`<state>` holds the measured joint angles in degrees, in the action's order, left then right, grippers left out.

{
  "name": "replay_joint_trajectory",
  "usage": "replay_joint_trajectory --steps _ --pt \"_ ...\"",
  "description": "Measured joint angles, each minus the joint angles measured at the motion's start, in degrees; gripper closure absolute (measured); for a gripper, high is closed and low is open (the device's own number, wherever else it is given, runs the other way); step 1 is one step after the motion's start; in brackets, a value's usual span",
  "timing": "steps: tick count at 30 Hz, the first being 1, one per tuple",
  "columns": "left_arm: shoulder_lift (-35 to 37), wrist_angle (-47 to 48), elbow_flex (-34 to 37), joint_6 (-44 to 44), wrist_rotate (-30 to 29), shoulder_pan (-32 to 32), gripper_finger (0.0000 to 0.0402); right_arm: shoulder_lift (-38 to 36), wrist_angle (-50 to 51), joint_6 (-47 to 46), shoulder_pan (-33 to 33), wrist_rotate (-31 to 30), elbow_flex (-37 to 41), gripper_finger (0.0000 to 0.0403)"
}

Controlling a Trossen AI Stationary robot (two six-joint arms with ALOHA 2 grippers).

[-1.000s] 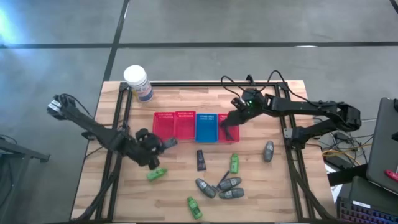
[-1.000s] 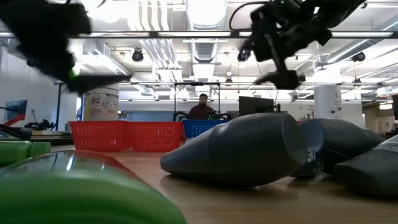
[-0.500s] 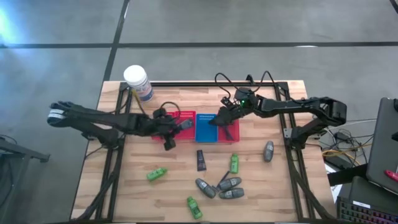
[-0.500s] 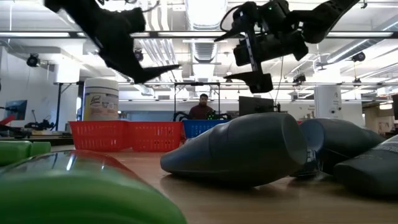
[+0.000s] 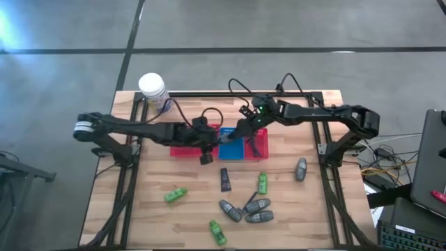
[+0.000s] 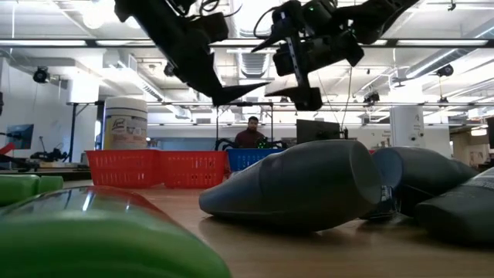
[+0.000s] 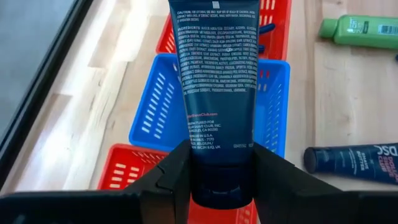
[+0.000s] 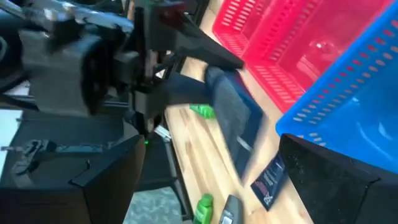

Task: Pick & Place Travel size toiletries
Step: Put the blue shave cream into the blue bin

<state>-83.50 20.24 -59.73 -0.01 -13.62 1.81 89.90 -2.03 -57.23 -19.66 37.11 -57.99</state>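
Inspector: Position of the dark blue tube (image 7: 216, 93)?

Assessor: Pinched at its base by the left end effector (image 7: 215, 180), hanging over the blue basket (image 7: 157, 112).

Inspector: Right end effector (image 5: 242, 130)?

Assessor: Spread open and empty, also at the blue basket.

Inspector: Progress?

Assessor: Partial. Green bottles (image 5: 263, 183), grey tubes (image 5: 257, 206) and another dark tube (image 5: 226, 179) lie on the bench (image 5: 195, 209) near the basket, unplaced.

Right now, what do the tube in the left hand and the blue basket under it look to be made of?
The dark blue tube held in the left hand looks like soft plastic with a satin finish: smooth printed skin, faint sheen, flattened end. The blue basket looks like rigid moulded plastic, slightly glossy, with rows of slots through its walls. Neither can be confirmed by look alone.
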Motion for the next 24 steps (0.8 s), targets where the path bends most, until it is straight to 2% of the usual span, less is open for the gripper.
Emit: replay_joint_trajectory --steps 3,16,24 --pt "-0.3 0.1 -0.1 -0.1 0.7 0.5 0.0272 1.1 0.3 0.8 0.0 1.0 -1.4 0.0043" --pt "0.1 -0.7 0.0 -0.4 0.8 1.4 0.0272 6.0 1.9 2.3 0.3 2.5 -5.1 0.0143" --pt "0.1 -0.3 0.0 -0.5 0.9 2.1 0.0272 8.1 3.0 3.1 0.2 3.5 -7.6 0.0224"
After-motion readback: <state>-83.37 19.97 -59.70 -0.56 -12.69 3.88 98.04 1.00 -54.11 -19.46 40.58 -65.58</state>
